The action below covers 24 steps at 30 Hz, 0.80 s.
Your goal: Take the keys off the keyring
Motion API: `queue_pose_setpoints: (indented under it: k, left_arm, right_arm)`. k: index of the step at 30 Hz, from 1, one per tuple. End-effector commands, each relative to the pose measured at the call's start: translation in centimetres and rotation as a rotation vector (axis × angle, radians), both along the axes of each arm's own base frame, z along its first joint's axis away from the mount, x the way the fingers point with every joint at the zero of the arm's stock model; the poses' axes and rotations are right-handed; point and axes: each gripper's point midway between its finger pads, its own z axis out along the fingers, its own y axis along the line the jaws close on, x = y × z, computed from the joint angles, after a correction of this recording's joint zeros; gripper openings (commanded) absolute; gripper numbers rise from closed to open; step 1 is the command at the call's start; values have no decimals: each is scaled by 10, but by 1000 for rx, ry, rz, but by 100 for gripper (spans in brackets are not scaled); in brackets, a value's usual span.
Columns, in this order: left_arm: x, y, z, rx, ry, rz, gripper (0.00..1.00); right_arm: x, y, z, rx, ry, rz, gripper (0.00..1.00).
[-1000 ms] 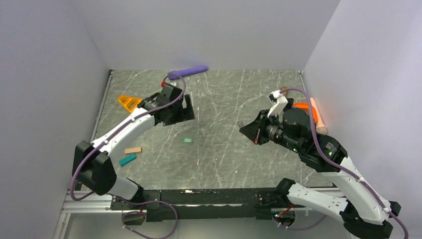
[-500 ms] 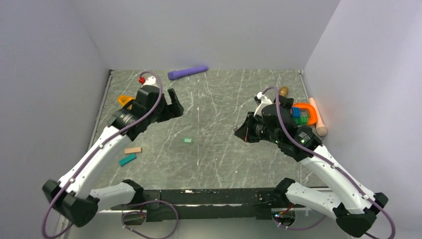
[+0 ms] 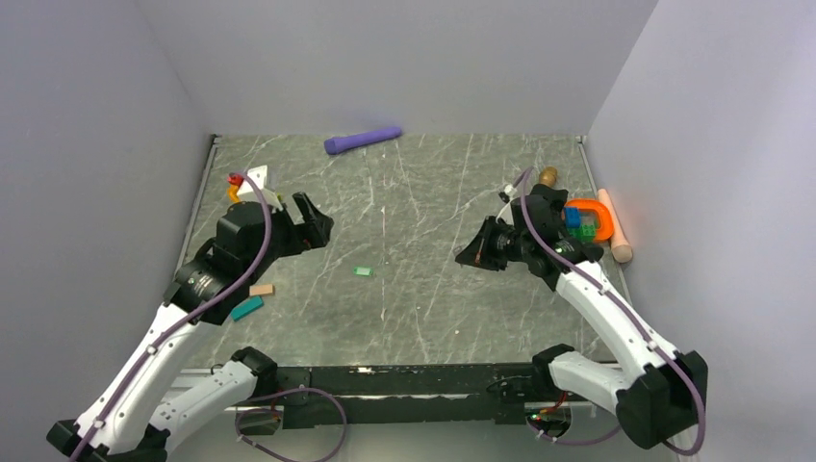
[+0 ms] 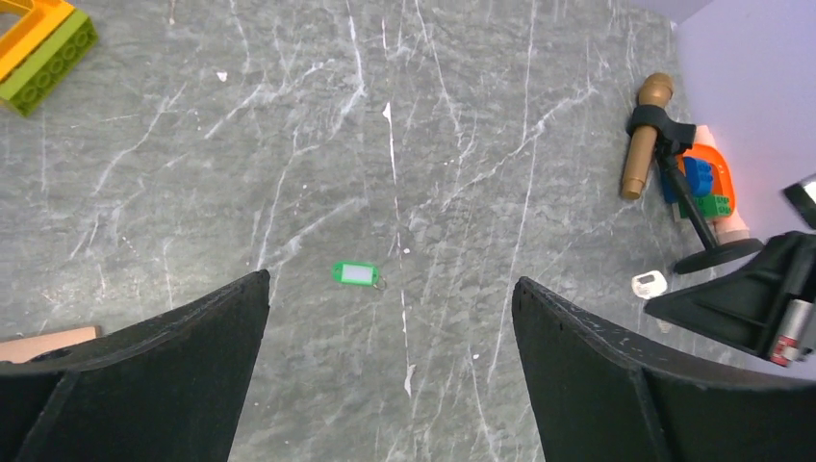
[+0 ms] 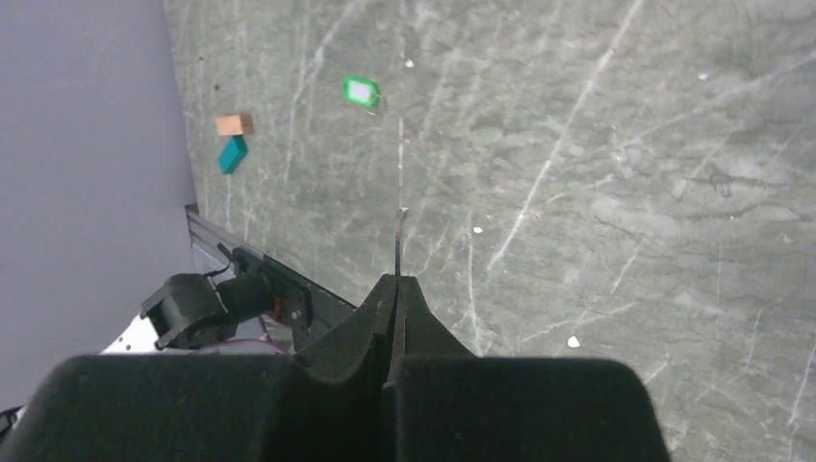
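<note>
grey marbled tabletop point(image 3: 433, 192) fills the floor, shut in by pale walls point(image 3: 385, 58) at the back and both sides, with a black rail along the near edge. the broad middle strip between the two sets of jaws is open.

left arm point(image 3: 164, 337) reaches in from the near left. the left gripper point(image 3: 318, 212) has its jaws spread wide and holds nothing. right arm point(image 3: 616, 308) bends in from the near right. the right gripper point(image 3: 464, 257) has its jaws pressed together, pointing toward the left jaws across the gap.

purple cylinder point(image 3: 363, 141) lies by the back wall, well beyond both sets of jaws. behind the right jaws, against the right wall, sit an orange u-shaped piece point(image 3: 601, 217) with blue and green bricks in it, a pale rod point(image 3: 616, 231) and a brown peg point(image 3: 548, 176); the arm partly hides them. an orange-and-green brick point(image 4: 38, 38) is cut off at the corner of the left wrist view. teal block point(image 3: 246, 308) and tan block point(image 3: 257, 290) lie near the left arm, behind its jaws.

green key tag point(image 4: 354, 274) lies flat on the table, alone, under the gap between the left jaws and well ahead of the right jaws' tips.

keyring point(image 4: 650, 283) shows as a small pale loop at the right jaws' tips, pinched there. edge-on in the right wrist view, it is only a thin sliver and hard to make out.
</note>
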Motion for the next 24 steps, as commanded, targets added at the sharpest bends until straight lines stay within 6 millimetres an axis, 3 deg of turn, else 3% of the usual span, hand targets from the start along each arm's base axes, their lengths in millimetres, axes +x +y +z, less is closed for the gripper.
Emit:
queue_pose_setpoints:
  k: [1, 6, 15, 24]
  left_arm:
    - [-3, 13, 6, 24, -43, 33, 99]
    - [-12, 22, 3, 39, -46, 45, 99]
    - [-23, 39, 2, 99, -23, 78, 100]
    - [-31, 53, 8, 131, -64, 102, 99]
  right_arm:
    - [11, 6, -16, 69, 58, -5, 0]
    - [31, 10, -38, 15, 110, 15, 0]
    - [76, 16, -47, -63, 127, 17, 0]
    - [95, 26, -67, -81, 193, 51, 0]
